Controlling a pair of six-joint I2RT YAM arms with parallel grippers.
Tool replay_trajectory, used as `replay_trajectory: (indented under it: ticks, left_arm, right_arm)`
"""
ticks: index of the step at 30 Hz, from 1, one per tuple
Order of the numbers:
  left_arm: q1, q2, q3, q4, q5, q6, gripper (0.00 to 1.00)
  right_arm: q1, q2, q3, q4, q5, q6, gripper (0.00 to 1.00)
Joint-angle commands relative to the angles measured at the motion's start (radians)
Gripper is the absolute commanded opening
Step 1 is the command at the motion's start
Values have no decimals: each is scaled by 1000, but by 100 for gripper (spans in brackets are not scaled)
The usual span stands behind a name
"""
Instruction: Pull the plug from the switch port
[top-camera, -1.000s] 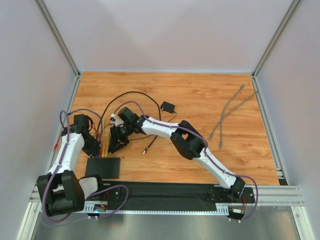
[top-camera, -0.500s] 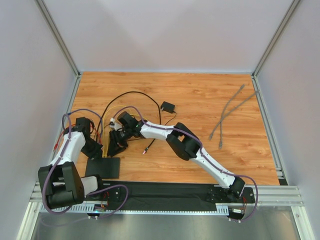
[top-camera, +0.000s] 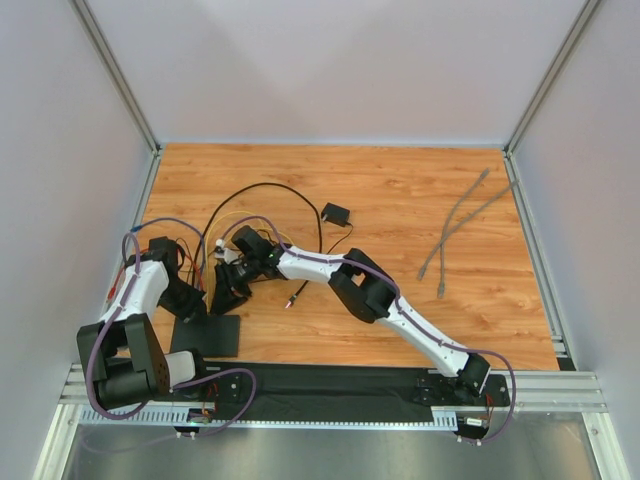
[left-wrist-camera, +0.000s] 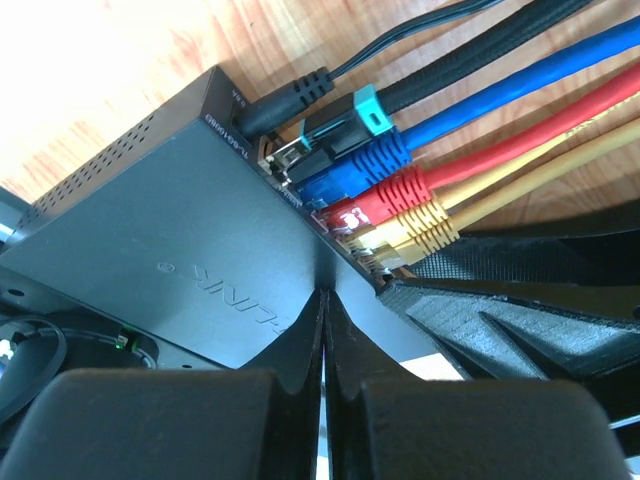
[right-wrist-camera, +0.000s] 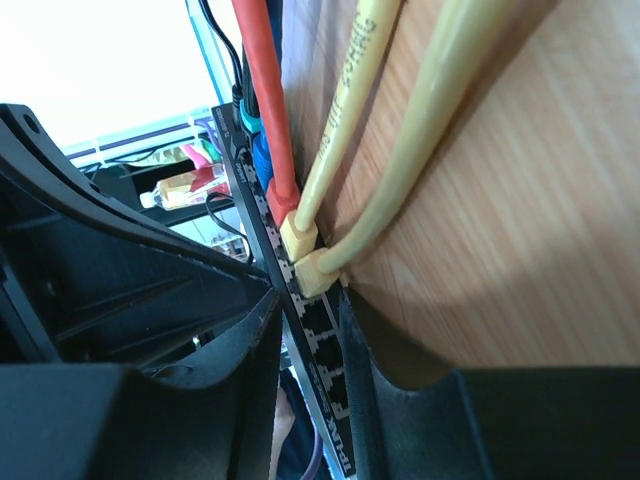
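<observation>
Switch (top-camera: 205, 335), a flat black box, lies at the near left of the tabletop (top-camera: 400, 180), close to the left arm's base, with its socket edge facing away from the arms. The left wrist view shows a row of plugs seated along that edge: a black round plug (left-wrist-camera: 285, 100), a teal plug (left-wrist-camera: 340, 120), a blue plug (left-wrist-camera: 350, 165), a red plug (left-wrist-camera: 395, 190) and two yellow plugs (left-wrist-camera: 425, 228), each with its cable running off across the wood. All of them sit in their sockets. Left tool (left-wrist-camera: 322, 295) has its fingers pressed together with nothing between them, and their tips lie at the top face of the switch close to the socket edge. Right tool (right-wrist-camera: 308, 300) reaches in from the far side, its fingers part-way apart on either side of the socket edge, over empty sockets just beside the last yellow plug (right-wrist-camera: 315, 272). Whether those fingers clamp the box cannot be told. Small black adapter (top-camera: 335, 213) with a thin cord lies farther back, apart from the switch. Two grey cables (top-camera: 455, 235) lie crossed on the right side.
</observation>
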Motion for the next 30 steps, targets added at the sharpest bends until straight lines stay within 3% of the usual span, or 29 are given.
replay_trajectory:
  ticks: [1, 6, 8, 14, 16, 18, 24, 30]
  left_arm:
    - [9, 10, -31, -21, -26, -28, 0]
    - [8, 8, -33, -26, -26, -38, 0]
    - [11, 8, -33, -26, -26, -38, 0]
    - [9, 8, -27, -31, -60, -43, 0]
    - [9, 13, -25, -34, -63, -45, 0]
    - [9, 16, -25, -35, -68, -46, 0]
    - [9, 54, -16, -57, -113, -61, 0]
    - [14, 119, -7, -58, -137, -58, 0]
  right_arm:
    - [16, 49, 34, 27, 23, 31, 30]
    - [19, 66, 31, 47, 27, 66, 28]
    - [19, 68, -7, 190, 4, 172, 24]
    - [19, 68, -27, 183, 17, 173, 18]
    - [19, 74, -32, 186, 15, 179, 13]
    - [19, 69, -50, 203, 17, 194, 0]
    - [13, 8, -233, 435, 101, 298, 0]
    - [-1, -38, -196, 210, 202, 133, 0]
